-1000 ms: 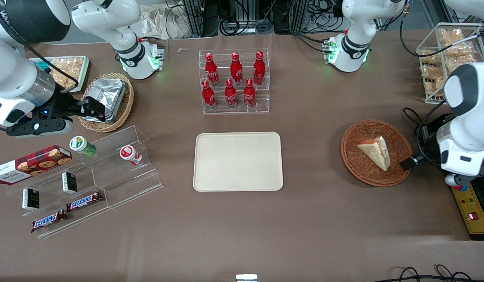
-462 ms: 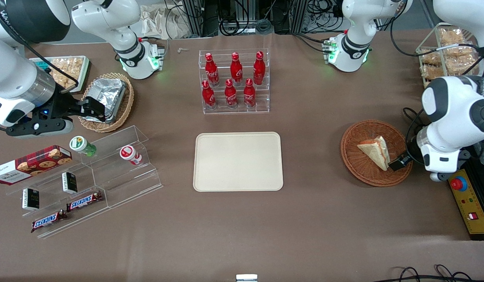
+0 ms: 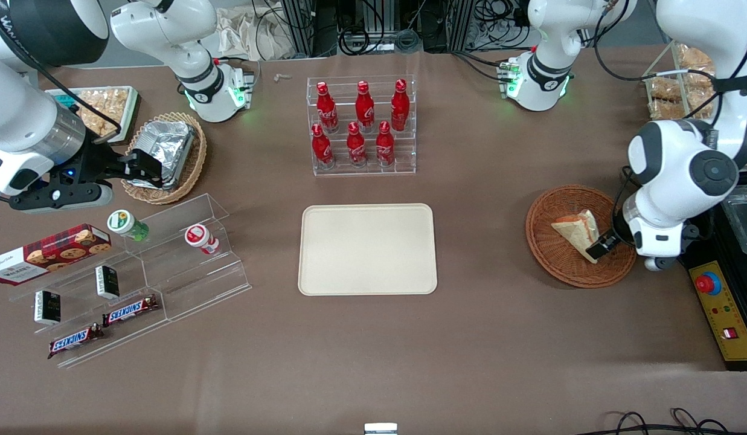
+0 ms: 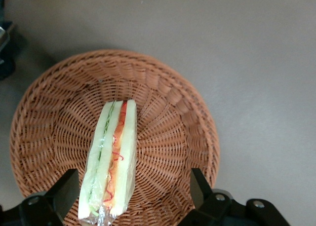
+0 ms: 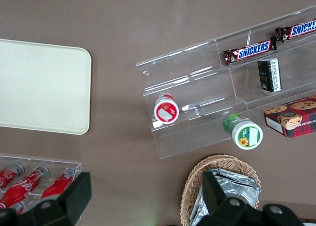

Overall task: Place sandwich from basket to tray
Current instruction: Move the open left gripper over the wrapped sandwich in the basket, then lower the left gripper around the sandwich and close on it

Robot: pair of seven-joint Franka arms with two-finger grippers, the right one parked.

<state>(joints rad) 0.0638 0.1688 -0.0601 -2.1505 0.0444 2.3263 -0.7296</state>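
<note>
Sandwich (image 3: 577,232) (image 4: 111,162) lies in the reddish-brown wicker basket (image 3: 560,266) (image 4: 168,112), standing on edge with its filling edge up; red-orange and green strips show along that edge through the clear wrap. In the basket it sits near the middle as the front camera sees it.

Left gripper (image 3: 604,246) (image 4: 131,191) hangs over the basket at the sandwich's narrow end, near the basket's 4 o'clock rim. Its fingers (image 4: 66,191) are spread wide, one on each side of the wedge, neither touching it; nothing is held.

Cream tray (image 3: 367,249) (image 5: 39,90) lies bare at table centre, well apart from the basket, toward the parked arm's end. A rack of red bottles (image 3: 362,124) stands at the tray's 12 o'clock, farther from the front camera.
</note>
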